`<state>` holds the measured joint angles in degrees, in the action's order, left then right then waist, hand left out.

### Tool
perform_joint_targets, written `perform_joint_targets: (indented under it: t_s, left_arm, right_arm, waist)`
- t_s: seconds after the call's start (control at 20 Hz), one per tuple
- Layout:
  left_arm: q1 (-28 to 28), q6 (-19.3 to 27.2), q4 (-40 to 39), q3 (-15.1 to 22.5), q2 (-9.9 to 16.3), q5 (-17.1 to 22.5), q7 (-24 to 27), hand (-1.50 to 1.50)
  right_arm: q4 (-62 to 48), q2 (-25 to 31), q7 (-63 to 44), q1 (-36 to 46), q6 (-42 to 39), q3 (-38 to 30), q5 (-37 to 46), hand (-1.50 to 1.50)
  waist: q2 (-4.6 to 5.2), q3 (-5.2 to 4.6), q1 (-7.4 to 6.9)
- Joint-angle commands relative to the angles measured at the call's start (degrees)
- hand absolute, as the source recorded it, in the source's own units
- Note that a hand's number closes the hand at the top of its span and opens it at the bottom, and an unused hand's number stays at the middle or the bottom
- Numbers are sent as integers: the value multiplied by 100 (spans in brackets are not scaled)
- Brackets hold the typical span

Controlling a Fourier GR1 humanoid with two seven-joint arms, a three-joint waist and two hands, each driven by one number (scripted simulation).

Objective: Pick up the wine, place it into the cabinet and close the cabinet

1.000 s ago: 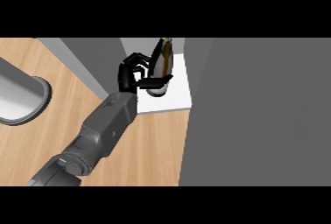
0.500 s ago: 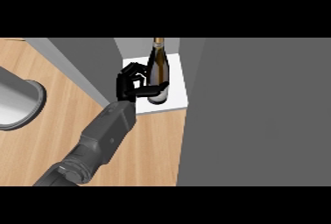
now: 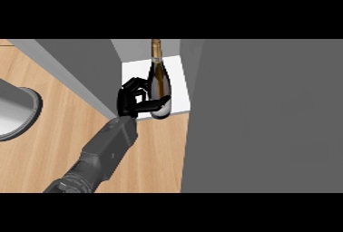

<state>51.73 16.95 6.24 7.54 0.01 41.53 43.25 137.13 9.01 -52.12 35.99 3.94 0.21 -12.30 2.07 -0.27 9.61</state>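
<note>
Head view: left hand (image 3: 136,100) curled around wine (image 3: 159,89) inside cabinet (image 3: 178,63).
Best release was straight back, leaving the bottle upright on the shelf.

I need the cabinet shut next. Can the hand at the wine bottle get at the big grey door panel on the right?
Probably not yet: the left hand is curled round the wine bottle on the white cabinet floor. The grey door panel is further to the right, with the bottle between.
</note>
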Motion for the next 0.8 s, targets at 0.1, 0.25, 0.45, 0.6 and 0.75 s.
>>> perform_joint_targets:
  t_s: [0.1,0.25,0.45,0.6,0.75]
  left_arm:
    - [-156,81,66,146,-1,136,47,150]
    - [-310,257,98,230,0,206,195,150]
    - [-245,249,179,394,1,222,198,150]
    - [-95,502,205,432,0,310,123,150]
    - [-54,595,276,459,0,436,45,150]
  right_arm:
    - [70,-59,-17,-83,-29,24,-161,-150]
    - [-44,-70,6,59,-34,-35,-245,-150]
    - [-56,-87,125,-90,-120,11,-229,-150]
    - [-89,-124,125,-23,-65,-118,-344,-150]
    - [103,3,-57,-70,-79,-174,-331,-150]
  waist:
    - [21,-4,72]
    - [26,-6,86]
    - [49,-2,74]
    - [63,-1,156]
    - [8,-1,167]
